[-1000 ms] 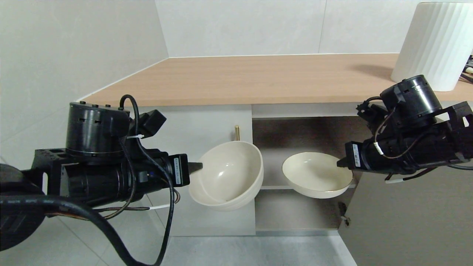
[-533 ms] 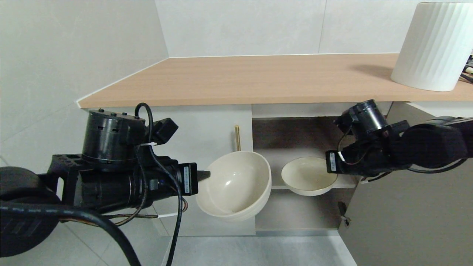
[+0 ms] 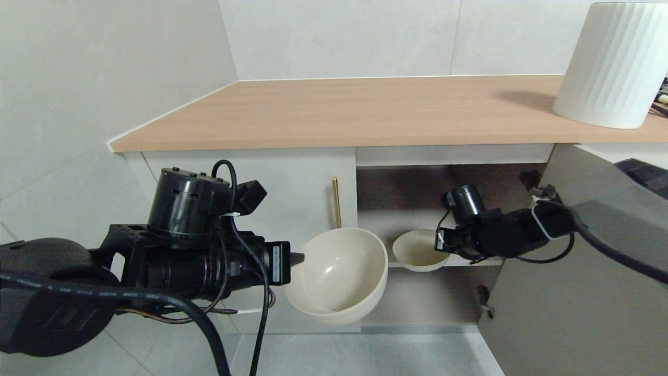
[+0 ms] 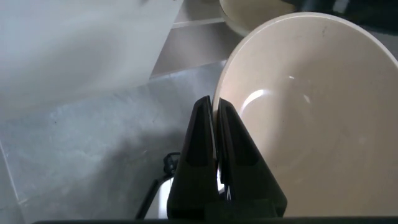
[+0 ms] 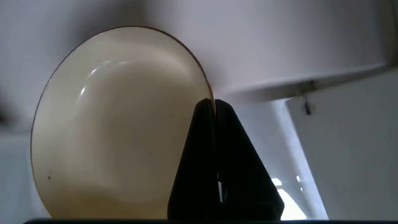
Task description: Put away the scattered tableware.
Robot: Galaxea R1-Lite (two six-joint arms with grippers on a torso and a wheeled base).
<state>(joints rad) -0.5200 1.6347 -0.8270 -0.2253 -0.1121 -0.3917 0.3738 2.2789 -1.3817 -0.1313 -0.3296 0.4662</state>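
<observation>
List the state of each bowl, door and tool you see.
large bowl, tilted, held by its rim
small bowl, held at the shelf edge
left tool, shut on large bowl
right tool, shut on small bowl
left door, shut
right door, open

**Left gripper (image 4: 214,102) clamped on the rim of a cream bowl (image 4: 311,118).**
The rim is pinched between two black fingers (image 4: 200,124), one set outside the wall and one inside, and the bowl's glossy hollow is presented to the camera. A grey floor (image 4: 87,149) is seen beneath the bowl. A pale cabinet door (image 4: 81,43) and part of a second bowl (image 4: 249,11) are seen beyond it.
</observation>
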